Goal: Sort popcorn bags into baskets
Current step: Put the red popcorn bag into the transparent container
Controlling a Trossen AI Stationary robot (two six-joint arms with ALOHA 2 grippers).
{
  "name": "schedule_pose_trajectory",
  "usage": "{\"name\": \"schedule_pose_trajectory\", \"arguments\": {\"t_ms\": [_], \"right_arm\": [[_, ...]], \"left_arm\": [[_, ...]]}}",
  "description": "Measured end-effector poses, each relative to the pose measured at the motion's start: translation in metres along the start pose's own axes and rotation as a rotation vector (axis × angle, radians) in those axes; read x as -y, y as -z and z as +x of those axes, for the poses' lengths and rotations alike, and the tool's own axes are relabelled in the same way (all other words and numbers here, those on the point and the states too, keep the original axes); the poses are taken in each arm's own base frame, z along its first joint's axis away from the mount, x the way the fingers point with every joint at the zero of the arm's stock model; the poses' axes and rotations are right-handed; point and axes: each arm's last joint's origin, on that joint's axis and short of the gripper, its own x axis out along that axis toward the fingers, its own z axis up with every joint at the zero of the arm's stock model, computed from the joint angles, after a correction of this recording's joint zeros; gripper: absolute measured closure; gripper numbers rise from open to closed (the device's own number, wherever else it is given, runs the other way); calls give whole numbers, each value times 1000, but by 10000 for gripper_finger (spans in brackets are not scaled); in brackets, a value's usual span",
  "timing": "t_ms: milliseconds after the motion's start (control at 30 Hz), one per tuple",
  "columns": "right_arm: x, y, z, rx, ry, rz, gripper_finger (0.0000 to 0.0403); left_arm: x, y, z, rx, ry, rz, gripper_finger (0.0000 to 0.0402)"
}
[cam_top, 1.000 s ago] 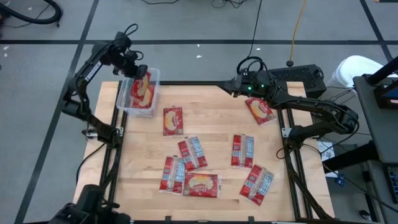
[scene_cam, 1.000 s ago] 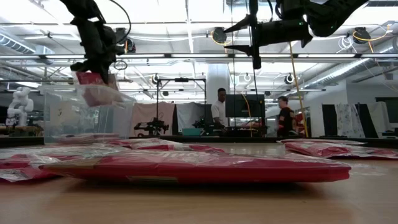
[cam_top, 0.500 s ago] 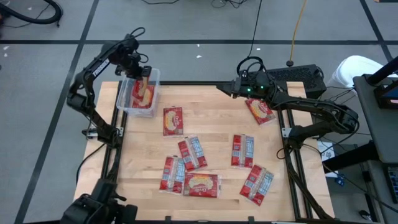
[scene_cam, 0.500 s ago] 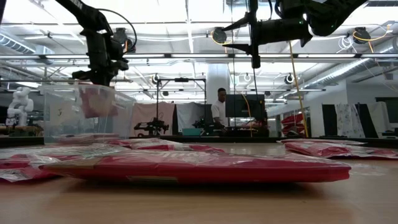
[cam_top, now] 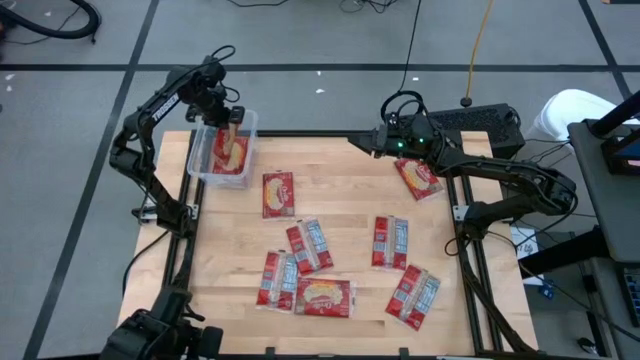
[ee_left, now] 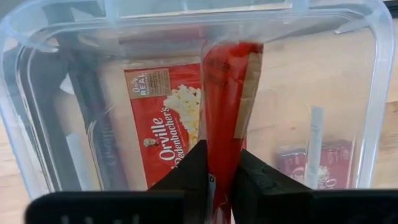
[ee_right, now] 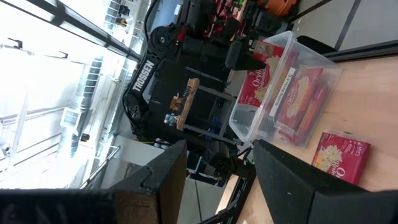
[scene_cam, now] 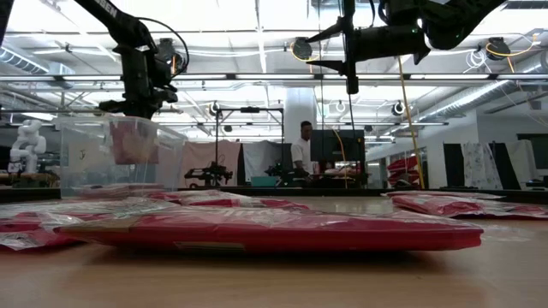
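Holding packet (ee_left: 225,106) upright: left tool (ee_left: 219,180)

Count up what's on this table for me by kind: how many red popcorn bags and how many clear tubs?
Popcorn bags: 10 that I can make out (7 loose on the table, 2 flat in the tub, 1 on edge in the left gripper jaws inside the tub)
Clear tub: 1
Total: 11
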Motion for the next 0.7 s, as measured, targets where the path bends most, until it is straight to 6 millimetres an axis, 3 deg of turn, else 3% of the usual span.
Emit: {"name": "schedule_pose_trajectory", "arguments": {"t_ms": [367,533,700], "right_arm": [[0,0,0,0,0,1,223],[0,0,0,0,0,5,223],[0,0,0,-1,-1,4,223]], "left_arm": [[0,2,-4,14,3,-7,226],[2,5,-9,28,1,60,216],[7,7,5,32,-29,150,215]]}}
